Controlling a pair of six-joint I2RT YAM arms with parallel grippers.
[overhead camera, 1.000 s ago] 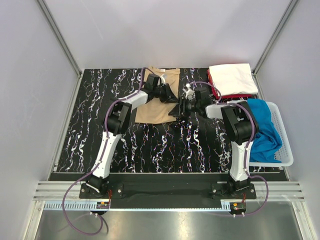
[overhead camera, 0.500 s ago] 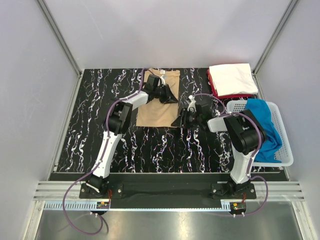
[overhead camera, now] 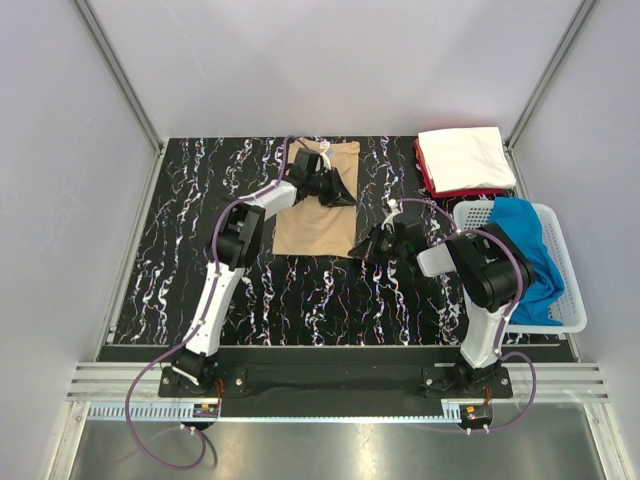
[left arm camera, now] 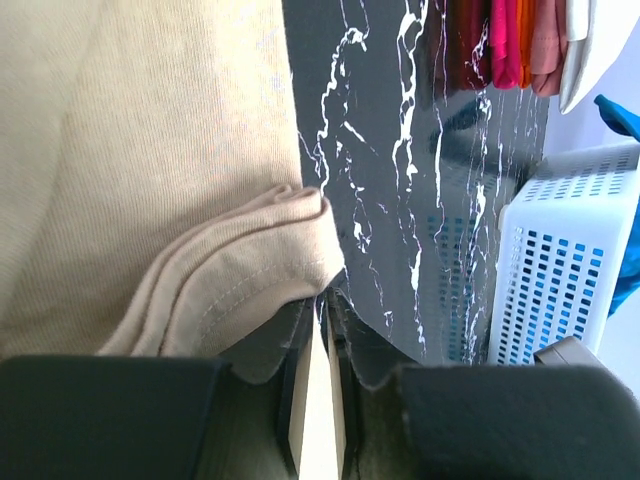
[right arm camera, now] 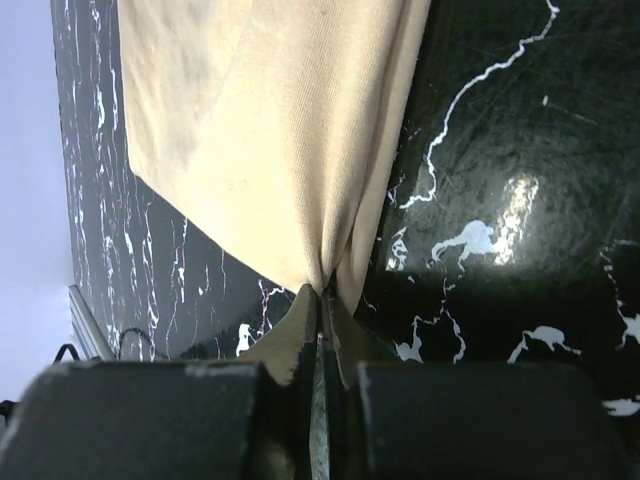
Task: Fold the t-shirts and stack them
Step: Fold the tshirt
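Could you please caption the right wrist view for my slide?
Right gripper shut on an edge of the tan t-shirt, black marbled table behind.

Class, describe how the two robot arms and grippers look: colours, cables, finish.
The left arm and right arm have white link shells with black joints. A purple cable loops along each. The left gripper and right gripper have matte black fingers.

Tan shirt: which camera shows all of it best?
The top external view: the whole tan shirt lies on the black table. The left wrist view shows only a bunched edge in the left gripper; the right wrist view only a corner pinched by the right gripper.
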